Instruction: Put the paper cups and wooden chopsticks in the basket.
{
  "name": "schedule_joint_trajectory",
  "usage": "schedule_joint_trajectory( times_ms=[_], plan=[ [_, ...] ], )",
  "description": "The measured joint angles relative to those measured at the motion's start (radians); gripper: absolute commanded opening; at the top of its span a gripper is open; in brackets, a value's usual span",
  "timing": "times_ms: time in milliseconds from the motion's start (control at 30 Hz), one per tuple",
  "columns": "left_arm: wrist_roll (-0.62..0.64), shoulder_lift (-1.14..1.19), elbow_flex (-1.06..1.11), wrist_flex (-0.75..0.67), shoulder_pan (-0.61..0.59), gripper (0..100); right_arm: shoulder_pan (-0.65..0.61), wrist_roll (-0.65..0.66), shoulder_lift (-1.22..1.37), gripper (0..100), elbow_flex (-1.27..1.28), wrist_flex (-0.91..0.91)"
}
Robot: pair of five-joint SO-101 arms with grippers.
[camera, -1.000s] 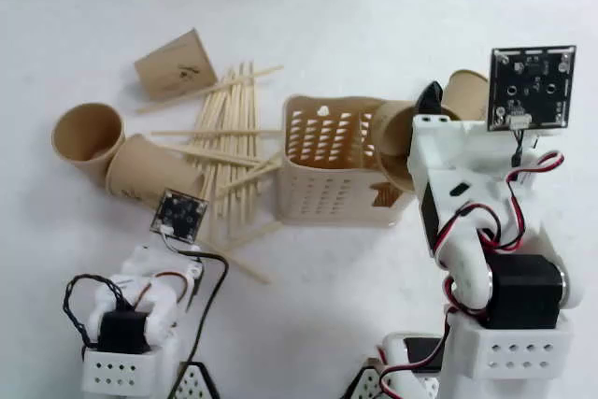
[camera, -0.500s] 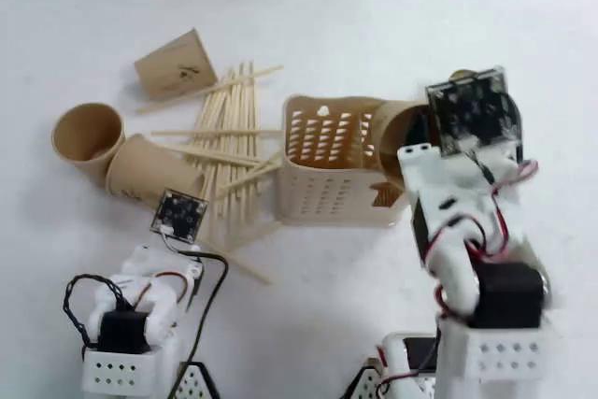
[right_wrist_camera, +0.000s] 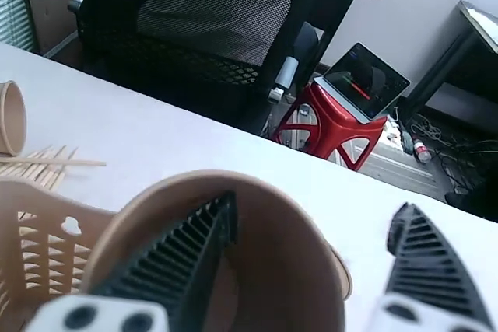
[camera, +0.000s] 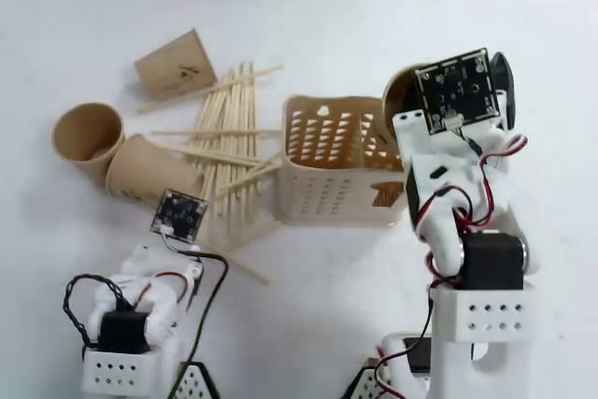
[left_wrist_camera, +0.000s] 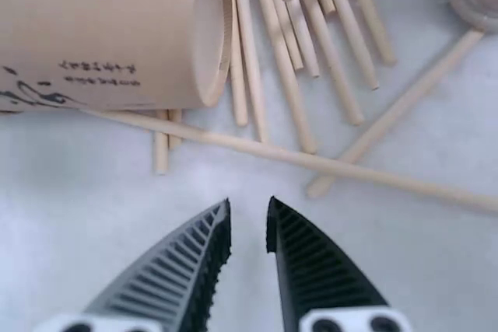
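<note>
The slotted beige basket (camera: 336, 161) stands mid-table. Just off its far right corner is a paper cup (camera: 400, 91), under my right arm. In the right wrist view that cup (right_wrist_camera: 280, 270) has its mouth toward the camera; my right gripper (right_wrist_camera: 315, 204) is open, with one finger inside the cup's mouth and the other well outside its wall. Left of the basket lie three more cups (camera: 177, 64) (camera: 87, 137) (camera: 154, 170) and a spread of wooden chopsticks (camera: 234, 137). My left gripper (left_wrist_camera: 249, 207) hangs slightly open and empty just above the table, short of a lying cup (left_wrist_camera: 101, 29) and chopsticks (left_wrist_camera: 311, 29).
The white table (camera: 327, 259) has free room in front of the basket and along its far side. A stray chopstick (camera: 238, 263) lies just ahead of the left gripper. A black chair (right_wrist_camera: 210, 29) and a red stool (right_wrist_camera: 342, 126) stand beyond the table's far edge.
My right arm has swung left and turned its wrist, and the cup that leaned at the basket's right side now sits farther back. The left arm has not moved.
</note>
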Motion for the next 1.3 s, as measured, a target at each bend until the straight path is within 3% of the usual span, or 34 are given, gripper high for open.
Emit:
schedule_joint_trajectory(
  times_ms=[200,400,1067,1300],
  plan=[
    [0.0,0.0,0.0,0.0,0.0,10,-0.002,0.006,-0.021,30.9,0.0,0.077],
    [0.0,0.0,0.0,0.0,0.0,10,-0.012,0.006,-0.201,30.9,-0.002,0.198],
    [0.0,0.0,0.0,0.0,0.0,10,-0.044,0.006,-0.008,30.8,0.008,-0.109],
    [0.0,0.0,0.0,0.0,0.0,10,-0.049,0.006,-0.084,30.8,0.011,-0.054]
  ],
)
